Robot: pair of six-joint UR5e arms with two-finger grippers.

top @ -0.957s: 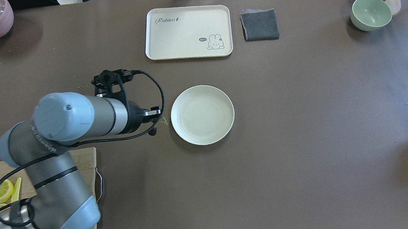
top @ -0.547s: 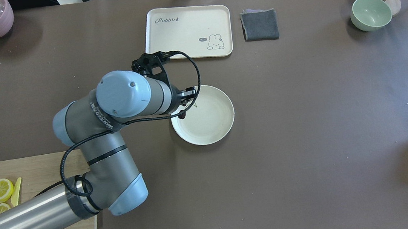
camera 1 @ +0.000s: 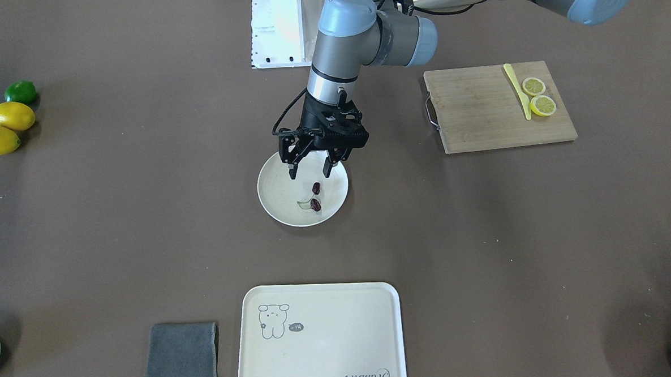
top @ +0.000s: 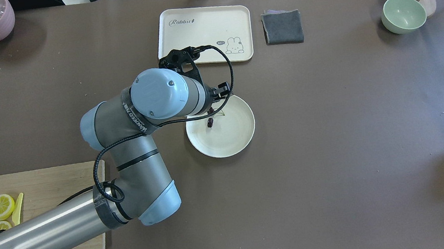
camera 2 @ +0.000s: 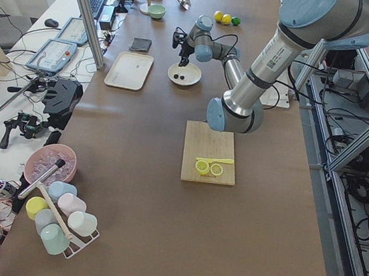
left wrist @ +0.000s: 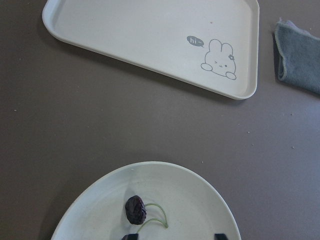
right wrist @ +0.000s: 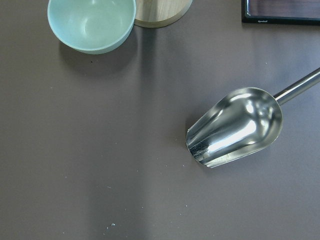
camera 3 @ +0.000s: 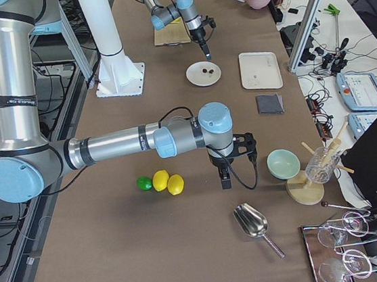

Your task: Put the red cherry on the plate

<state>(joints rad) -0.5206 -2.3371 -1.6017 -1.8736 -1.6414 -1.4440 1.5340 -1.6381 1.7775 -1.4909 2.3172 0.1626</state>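
The red cherry (camera 1: 316, 196) lies free on the round cream plate (camera 1: 282, 199), its two dark fruits joined by a pale stem. One fruit (left wrist: 135, 209) shows on the plate (left wrist: 190, 200) in the left wrist view, and the pair (top: 210, 121) shows from overhead on the plate (top: 233, 135). My left gripper (camera 1: 310, 173) hangs just above the plate's robot-side part, open and holding nothing; its fingertips (left wrist: 218, 236) peek in at the wrist view's bottom edge. My right gripper (camera 3: 224, 174) hovers far off near the lemons; I cannot tell whether it is open or shut.
A cream tray (camera 1: 319, 336) with a drawing and a grey cloth (camera 1: 180, 358) lie beyond the plate. A cutting board (camera 1: 479, 114) with lemon slices is at my left. Lemons and a lime (camera 1: 4, 123), a green bowl (right wrist: 91, 22) and a metal scoop (right wrist: 235, 127) are at my right.
My left arm swung right from beside the plate to over it, carrying the cherry. The gripper has opened and the cherry now lies on the plate.
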